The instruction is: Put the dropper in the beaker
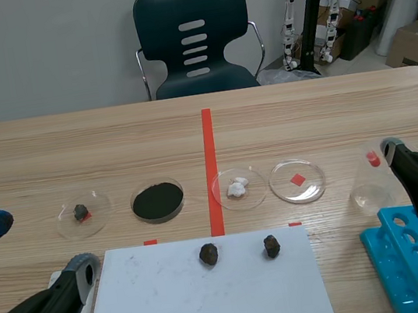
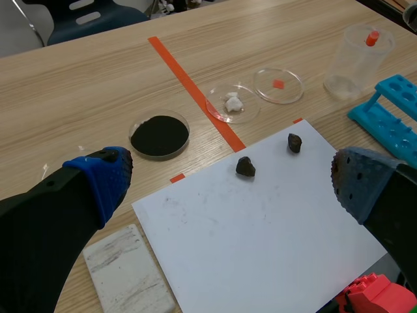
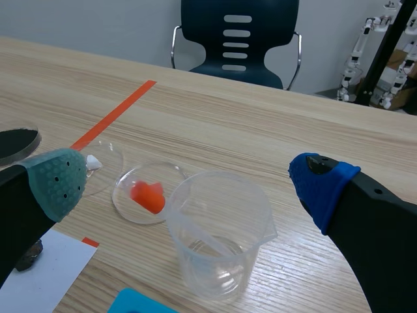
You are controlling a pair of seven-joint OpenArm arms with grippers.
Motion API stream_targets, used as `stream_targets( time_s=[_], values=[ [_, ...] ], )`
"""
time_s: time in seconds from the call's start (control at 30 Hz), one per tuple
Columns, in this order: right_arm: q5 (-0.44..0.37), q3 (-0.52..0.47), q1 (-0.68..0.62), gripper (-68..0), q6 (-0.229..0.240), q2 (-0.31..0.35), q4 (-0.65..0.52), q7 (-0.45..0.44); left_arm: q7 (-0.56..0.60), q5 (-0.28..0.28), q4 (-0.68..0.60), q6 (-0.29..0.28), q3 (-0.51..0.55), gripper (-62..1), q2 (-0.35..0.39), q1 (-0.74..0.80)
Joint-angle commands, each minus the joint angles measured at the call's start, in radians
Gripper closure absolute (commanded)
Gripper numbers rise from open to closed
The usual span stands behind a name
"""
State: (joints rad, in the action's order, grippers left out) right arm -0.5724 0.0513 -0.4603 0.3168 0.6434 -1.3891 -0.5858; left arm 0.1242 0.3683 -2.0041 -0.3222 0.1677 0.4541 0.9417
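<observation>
At the right pincer [image 3: 189,181], step in hand: placement is judged done. The retreat should go straight up and clear, since a light beaker [image 3: 218,228] would tip if a finger clipped its rim.
Table [image 1: 112,139]: pale wood-grain laminate, flat, under both pincers.
White sheet [image 1: 183,302]: matt paper, below and ahead of the left pincer [image 2: 228,179]; two dark lumpy stones [image 1: 209,254] lie on it.
Left pincer: fingers spread wide, holding nothing, well apart from the beaker.
Right pincer: fingers wide apart, gripping nothing; the dotted pads flank the beaker without touching it.
Beaker: clear thin plastic, cylindrical, spouted, upright, between and just ahead of the right fingers.
Dropper [image 1: 372,157]: slim clear stem and red bulb, leaning inside the beaker with the bulb at the rim.
</observation>
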Motion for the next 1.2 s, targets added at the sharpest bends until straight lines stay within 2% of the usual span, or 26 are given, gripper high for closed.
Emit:
stream_targets(
  time_s=[0.0, 0.17, 0.37, 1.17],
  values=[
    [-0.008, -0.014, 0.016, -67.9, -0.003, 0.013, -0.018, -0.015, 0.014, 0.01, -0.006, -0.002, -0.005, -62.3, -0.005, 0.002],
    [-0.007, -0.014, 0.016, -67.9, -0.003, 0.013, -0.018, -0.015, 0.014, 0.01, -0.006, -0.002, -0.005, -62.3, -0.005, 0.002],
    [0.031, -0.014, 0.016, -67.9, -0.003, 0.013, -0.018, -0.016, 0.014, 0.01, -0.006, -0.002, -0.005, -62.3, -0.005, 0.002],
    [0.03, -0.014, 0.016, -67.9, -0.007, 0.013, -0.018, -0.016, 0.014, 0.01, -0.006, -0.002, -0.005, -62.3, -0.005, 0.002]
  ],
)
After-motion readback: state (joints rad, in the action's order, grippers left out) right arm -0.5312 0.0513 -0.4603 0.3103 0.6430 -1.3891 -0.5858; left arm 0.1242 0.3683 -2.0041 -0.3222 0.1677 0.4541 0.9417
